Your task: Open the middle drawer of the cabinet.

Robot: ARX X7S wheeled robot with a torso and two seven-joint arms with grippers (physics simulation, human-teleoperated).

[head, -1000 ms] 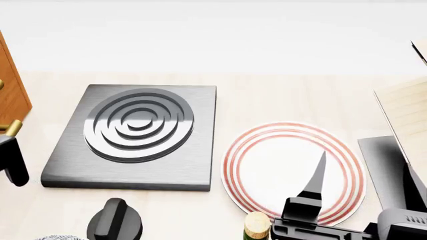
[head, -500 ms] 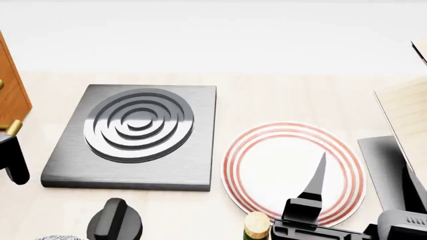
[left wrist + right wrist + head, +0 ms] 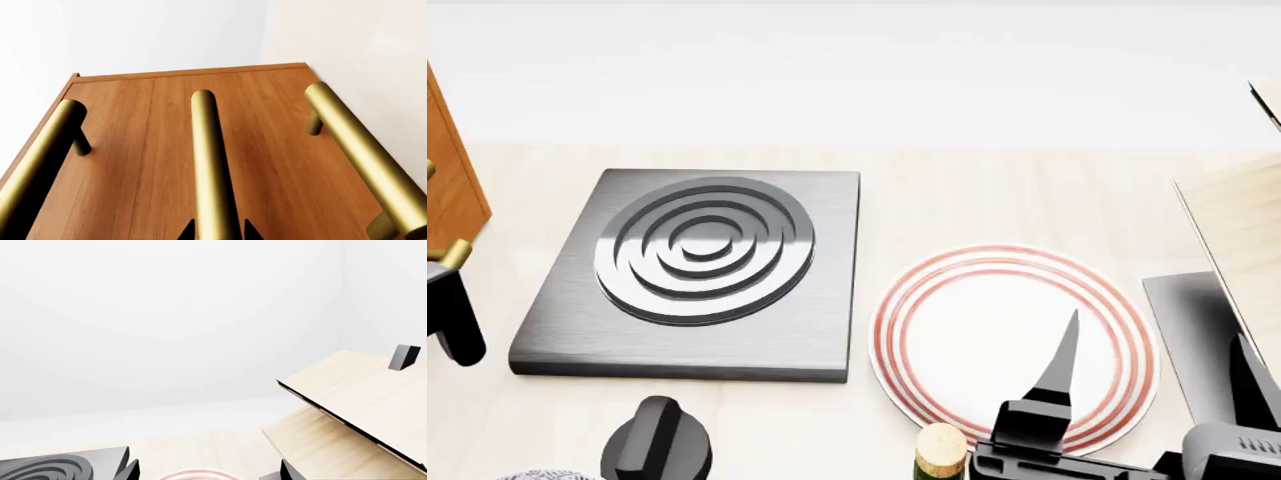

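the middle drawer (image 3: pixel 173 165) sits in the cabinet (image 3: pixel 447 170) at the bench's left edge, its brass handle (image 3: pixel 210 165) running between the tips of the left gripper (image 3: pixel 215 231). those fingers look narrow around the bar, though whether they grip it cannot be told. the drawer front seems flush, so the pull remains. the right gripper (image 3: pixel 1148 400) hangs wide and idle over the plate (image 3: pixel 961 330).
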